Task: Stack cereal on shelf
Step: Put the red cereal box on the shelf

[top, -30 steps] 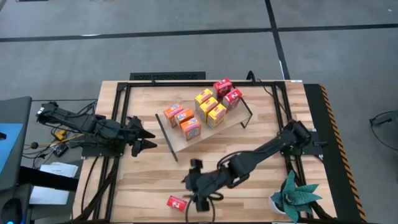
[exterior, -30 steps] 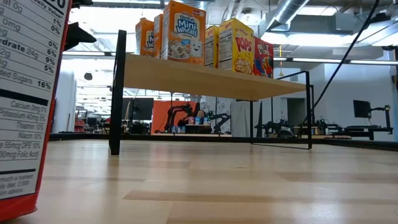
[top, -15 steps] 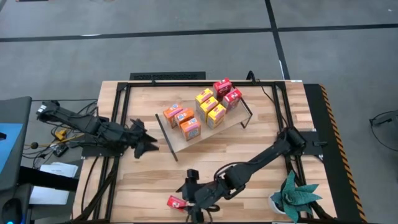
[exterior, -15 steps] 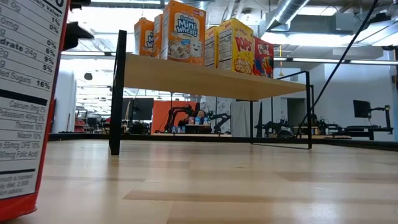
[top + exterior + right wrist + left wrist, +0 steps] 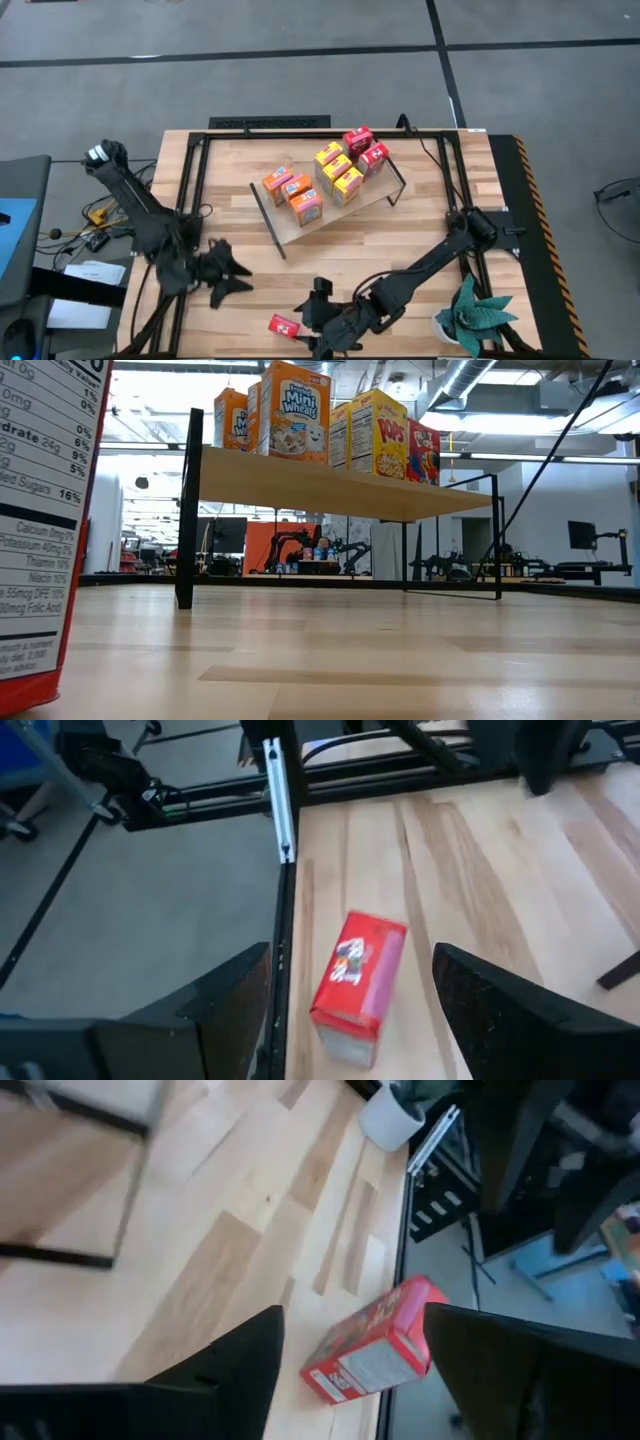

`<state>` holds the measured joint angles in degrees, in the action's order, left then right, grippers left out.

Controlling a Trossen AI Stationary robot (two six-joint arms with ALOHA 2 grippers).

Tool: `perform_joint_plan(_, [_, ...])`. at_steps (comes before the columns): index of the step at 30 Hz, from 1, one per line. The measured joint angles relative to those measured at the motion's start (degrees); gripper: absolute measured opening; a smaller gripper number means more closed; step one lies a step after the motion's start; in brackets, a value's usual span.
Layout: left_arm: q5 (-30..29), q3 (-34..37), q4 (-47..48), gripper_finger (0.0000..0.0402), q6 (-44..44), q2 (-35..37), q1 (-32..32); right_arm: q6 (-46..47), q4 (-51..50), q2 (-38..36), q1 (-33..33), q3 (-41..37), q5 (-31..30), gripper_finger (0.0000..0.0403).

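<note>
Red cereal box (image 5: 285, 325) stands upright by the table's near edge, the one box off the shelf (image 5: 325, 205); eight boxes stand on the board. Right gripper (image 5: 325, 322) sits just beside it, fingers spread, box framed ahead between them, apparently lining up a pick. Left gripper (image 5: 228, 278), fingers also apart, empty, is well short of the box and faces it.

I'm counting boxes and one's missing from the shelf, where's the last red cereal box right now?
In the high view the red cereal box stands upright on the table's near edge, left of centre, just left of the right gripper and apart from the shelf.
</note>
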<state>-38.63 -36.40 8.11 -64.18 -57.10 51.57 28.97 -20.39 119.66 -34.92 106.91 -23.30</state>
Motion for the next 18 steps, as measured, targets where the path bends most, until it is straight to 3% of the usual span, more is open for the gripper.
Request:
perform_joint_plan(8, [-10.15, 0.0, -16.31, 0.0163, -8.02, -21.15, 8.17, 2.14, -0.23, 0.57, -1.53, -0.08, -3.3, 0.0302])
perform_joint_plan(13, [-9.98, -0.02, -28.7, 0.0127, -9.82, -31.96, 8.84, 4.0, -0.57, 0.59, -1.46, -0.07, -3.99, 0.0302])
perform_joint_plan(18, [-9.56, -3.5, -32.05, 0.0098, -10.52, -40.13, 8.86, 4.71, -0.58, 0.59, -1.46, -0.07, -4.01, 0.0302])
